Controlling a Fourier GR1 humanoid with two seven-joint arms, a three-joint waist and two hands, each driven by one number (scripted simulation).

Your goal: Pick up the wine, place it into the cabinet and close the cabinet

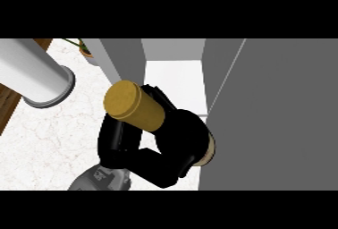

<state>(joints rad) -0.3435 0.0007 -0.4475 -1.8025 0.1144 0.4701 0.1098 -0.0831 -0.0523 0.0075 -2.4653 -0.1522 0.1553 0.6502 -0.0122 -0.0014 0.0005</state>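
Observation:
The wine (135,106) is a dark bottle with a golden-brown neck, tilted, with its round end facing up and to the left. My left hand (165,147) comes in from the lower edge and is curled round its middle, hiding part of it. A tan rim (209,152) shows past the hand, against the cabinet's grey front (277,116). The bottle sits just before the cabinet's white inside (173,80), between a grey panel (125,58) and the grey front. My right hand does not show.
A thick white-grey cylinder with a grey ring end (40,76) crosses the upper left, over the white marbled counter (52,134). A potted plant (84,48) stands at the back. A brown wooden strip (6,105) runs along the left edge.

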